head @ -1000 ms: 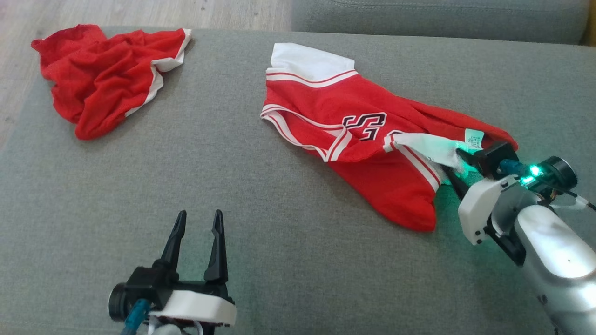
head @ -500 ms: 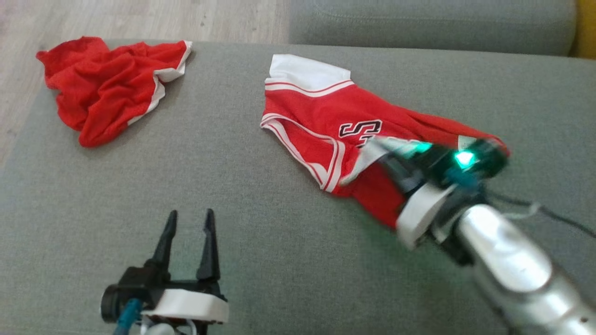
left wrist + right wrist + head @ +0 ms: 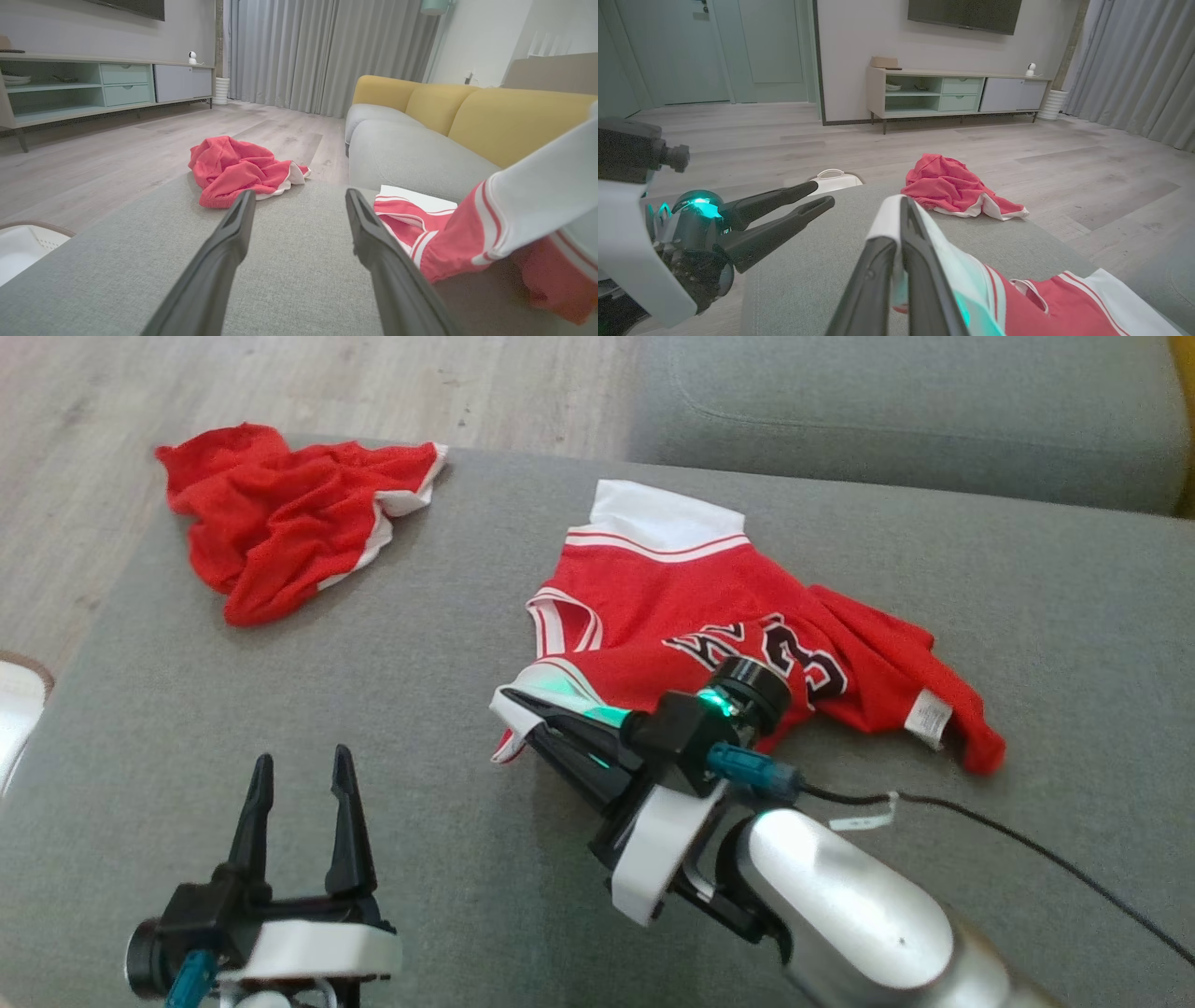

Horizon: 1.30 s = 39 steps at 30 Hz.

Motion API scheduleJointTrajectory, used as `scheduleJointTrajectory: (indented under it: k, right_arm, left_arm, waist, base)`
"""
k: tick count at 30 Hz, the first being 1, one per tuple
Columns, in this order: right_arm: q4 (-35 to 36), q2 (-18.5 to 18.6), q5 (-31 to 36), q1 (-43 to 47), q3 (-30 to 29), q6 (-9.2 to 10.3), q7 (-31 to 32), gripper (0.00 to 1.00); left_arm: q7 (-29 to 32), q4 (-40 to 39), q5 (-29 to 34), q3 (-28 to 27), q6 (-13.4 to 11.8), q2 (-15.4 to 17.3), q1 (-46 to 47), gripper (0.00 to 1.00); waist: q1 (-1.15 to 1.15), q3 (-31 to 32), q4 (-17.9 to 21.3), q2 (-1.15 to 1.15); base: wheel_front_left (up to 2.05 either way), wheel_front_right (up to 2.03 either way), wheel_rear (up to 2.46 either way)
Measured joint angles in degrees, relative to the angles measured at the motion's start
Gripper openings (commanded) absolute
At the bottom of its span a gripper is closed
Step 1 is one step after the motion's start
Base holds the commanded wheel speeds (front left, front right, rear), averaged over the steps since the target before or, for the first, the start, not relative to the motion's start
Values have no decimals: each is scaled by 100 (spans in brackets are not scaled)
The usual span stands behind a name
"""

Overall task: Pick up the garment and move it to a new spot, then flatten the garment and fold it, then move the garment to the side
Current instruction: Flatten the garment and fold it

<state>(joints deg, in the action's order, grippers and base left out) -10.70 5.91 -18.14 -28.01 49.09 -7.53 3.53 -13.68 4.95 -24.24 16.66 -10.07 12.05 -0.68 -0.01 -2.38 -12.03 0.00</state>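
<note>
The garment (image 3: 672,616) is a red jersey with white trim and black lettering, lying crumpled on the grey sofa seat (image 3: 280,691). My right gripper (image 3: 509,702) is shut on the end of its white sleeve, holding that end lifted at the garment's front left. The right wrist view shows white fabric pinched at the right gripper (image 3: 901,205), and the rest of the garment (image 3: 1017,303) trails to the lower right. My left gripper (image 3: 301,761) stands open at the lower left with nothing in it. Through the left gripper (image 3: 300,195) I see the lifted garment (image 3: 448,233) on the right.
A second crumpled red cloth (image 3: 280,523) lies at the seat's far left corner. A white basket (image 3: 14,709) stands on the floor to the left. Grey cushions (image 3: 887,411) rise behind. A black cable (image 3: 1027,840) trails from the right arm.
My right gripper closed on the garment's white sleeve at the right and carried it left over the garment, unfolding the cloth. The head camera shifted; the left gripper stayed open.
</note>
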Motion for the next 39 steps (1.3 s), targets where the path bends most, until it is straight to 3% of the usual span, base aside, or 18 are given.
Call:
scheduleJointTrajectory:
  k: [1,2,3,4,9,13,17,27,39]
  right_arm:
    - [-74,-19,0,-37,9,0,0,0]
    - [-191,-40,0,-74,24,0,19,18]
    - [-319,-53,8,-88,41,0,53,69]
    - [-438,-68,43,-79,38,0,49,100]
    - [-772,-96,169,-51,-9,0,-65,100]
    - [-838,-119,267,158,-386,0,-216,100]
    - [-840,48,476,509,-1105,0,-261,100]
    - [-1098,965,1386,1340,-3300,0,59,100]
    - [-2207,992,1778,1154,-4002,0,287,100]
  left_arm:
    - [3,-43,0,2,-1,0,0,100]
    - [27,-85,0,4,-7,1,-3,100]
    - [52,-124,0,5,-12,1,-4,100]
    - [52,-148,0,7,-34,1,-15,100]
    - [52,-148,-19,43,-51,-5,-175,100]
    - [52,-127,-51,129,-51,-15,-229,100]
    - [52,-75,-49,220,-42,-49,-229,100]
    - [51,3,-45,432,8,-172,-211,100]
    - [49,51,-45,465,57,-171,-10,100]
  waist:
    - [0,11,-32,0]
    - [0,17,-62,0]
    - [0,19,-88,0]
    - [0,15,-106,0]
    - [1,-20,-100,0]
    - [1,-17,7,0]
    - [0,19,153,0]
    - [1,-119,372,0]
    - [1,-456,334,0]
  base:
    - [0,0,0]
    - [0,0,0]
    - [0,0,0]
    - [0,0,0]
    - [0,0,0]
    - [0,0,0]
    - [0,0,0]
    - [0,0,0]
    - [0,0,0]
